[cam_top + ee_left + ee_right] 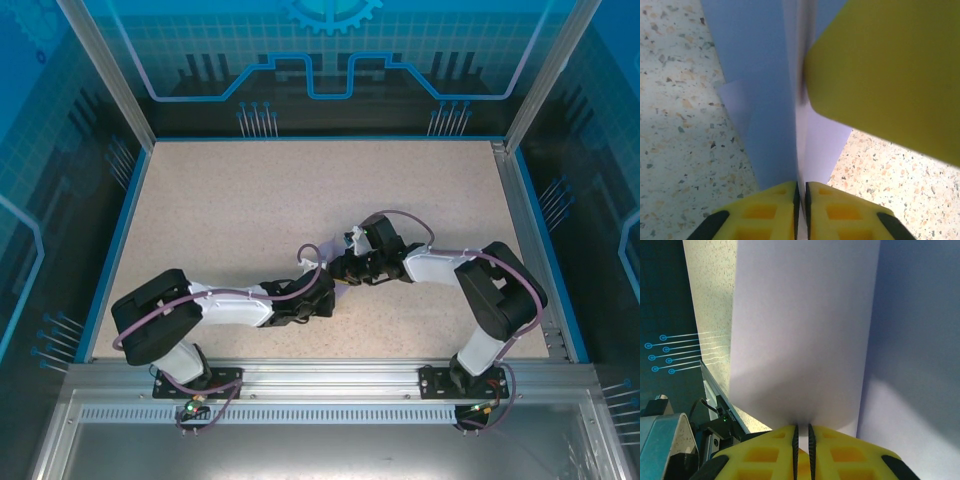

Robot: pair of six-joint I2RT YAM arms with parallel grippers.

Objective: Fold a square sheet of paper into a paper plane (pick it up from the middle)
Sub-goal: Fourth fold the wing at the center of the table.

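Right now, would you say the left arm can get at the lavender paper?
Yes, it looks so: the left arm has its jaws closed on the paper, with nothing between; the right arm pinches it too.

One sheet of paper, a left claw and a right claw, one counter.
A single lavender sheet is counted, pinched in both claws at once; one speckled counter is seen beneath them.

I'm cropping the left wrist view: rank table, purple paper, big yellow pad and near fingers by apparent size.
1. table
2. paper and yellow pad: alike, and the pad's closeness makes it unsure
3. fingers
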